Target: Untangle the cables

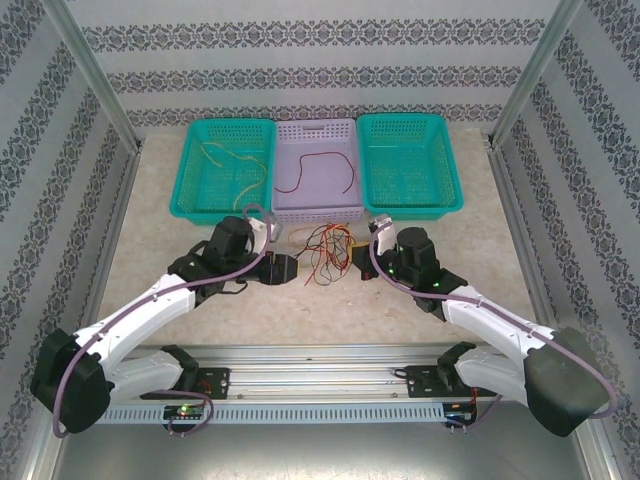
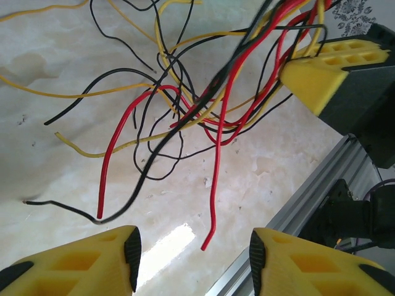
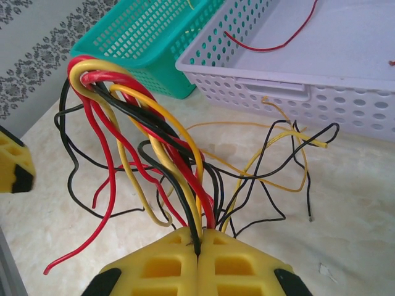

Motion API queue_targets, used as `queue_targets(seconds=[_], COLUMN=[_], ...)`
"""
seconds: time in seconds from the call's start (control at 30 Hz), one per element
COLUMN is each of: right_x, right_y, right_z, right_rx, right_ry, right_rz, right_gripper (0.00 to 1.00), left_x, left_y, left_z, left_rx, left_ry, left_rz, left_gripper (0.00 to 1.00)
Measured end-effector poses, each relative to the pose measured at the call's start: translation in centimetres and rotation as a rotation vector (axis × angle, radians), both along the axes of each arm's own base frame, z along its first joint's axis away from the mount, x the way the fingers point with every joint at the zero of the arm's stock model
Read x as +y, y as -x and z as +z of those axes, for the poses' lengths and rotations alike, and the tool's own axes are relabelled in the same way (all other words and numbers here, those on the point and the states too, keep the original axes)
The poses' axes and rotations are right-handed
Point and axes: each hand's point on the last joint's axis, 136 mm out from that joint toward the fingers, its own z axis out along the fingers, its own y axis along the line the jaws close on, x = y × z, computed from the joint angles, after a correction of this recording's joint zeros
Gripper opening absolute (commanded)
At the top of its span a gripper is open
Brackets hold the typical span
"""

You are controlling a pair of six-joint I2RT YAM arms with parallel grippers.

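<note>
A tangled bundle of thin yellow, red and black cables (image 1: 325, 252) lies on the table between the two arms, just in front of the lilac basket. My right gripper (image 3: 197, 243) is shut on the cables (image 3: 162, 148), which arch up out of its closed fingers and spill onto the table. My left gripper (image 2: 192, 256) is open just left of the bundle; a loose red cable end (image 2: 213, 209) hangs between its fingers without touching them. The right gripper's yellow finger (image 2: 318, 77) shows at the top right of the left wrist view, among the cables (image 2: 203, 105).
Three baskets stand in a row at the back: a teal one (image 1: 222, 168) holding yellow wire, a lilac one (image 1: 316, 172) holding a red wire, and a teal one (image 1: 409, 163) on the right. The aluminium rail (image 1: 320, 360) runs along the near edge.
</note>
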Motion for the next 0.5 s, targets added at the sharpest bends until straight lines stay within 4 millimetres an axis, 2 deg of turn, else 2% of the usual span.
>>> queue_targets(seconds=[0.13,0.27,0.3,0.5], right_x=[0.3,0.7,0.9,1.2], right_y=[0.1,0.4,0.6,0.9], right_z=[0.4,0.7,0.7,0.6], right_rx=[-0.012,-0.016,-0.017,-0.009], right_ry=[-0.015,-0.027,-0.030,-0.033], right_rz=[0.016,0.042,0.051,0.070], right_gripper=[0.00,0.00,0.00,0.00], left_x=[-0.3,-0.6,-0.6,-0.6], left_y=[-0.5,-1.1,-1.3,-1.9], left_z=[-0.8,-1.7,-2.0,-2.2], left_rx=[0.015,0.027,0.029,0.017], left_ry=[-0.004,-0.015,-0.019,-0.037], left_rz=[0.006,0.012,0.015,0.024], left_gripper=[0.53,0.51,0.48,0.16])
